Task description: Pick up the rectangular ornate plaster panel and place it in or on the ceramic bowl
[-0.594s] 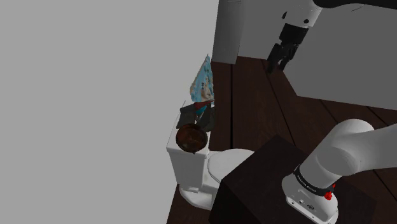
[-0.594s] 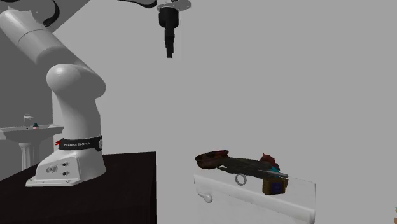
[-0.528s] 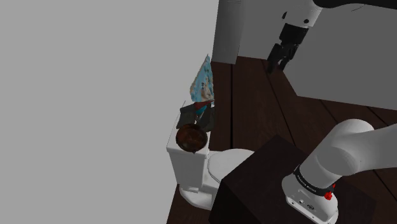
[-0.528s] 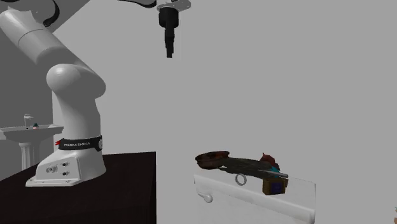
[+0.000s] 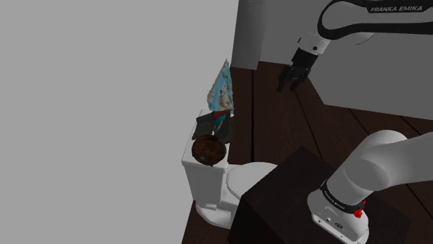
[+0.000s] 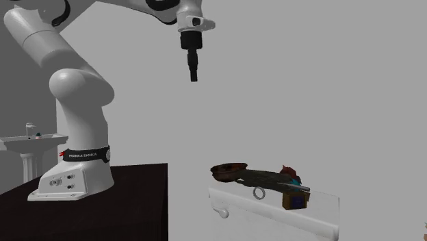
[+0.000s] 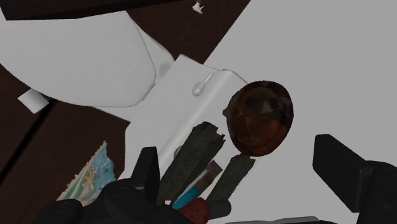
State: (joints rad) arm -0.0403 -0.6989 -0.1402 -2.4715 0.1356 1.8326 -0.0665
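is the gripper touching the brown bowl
Apart. The second exterior view shows the gripper hanging high above the brown bowl, a wide gap between them.

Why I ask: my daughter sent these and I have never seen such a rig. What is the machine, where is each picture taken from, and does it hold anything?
It is a white robot arm standing on a dark box, ending in a black two-finger gripper. One picture looks over its shoulder, one looks from the side, and one comes from a camera on the hand itself. Below is a white toilet. On its tank lie a brown bowl and a dark ornate panel, with a colourful packet standing by them. The gripper is open, up in the air, and holds nothing.
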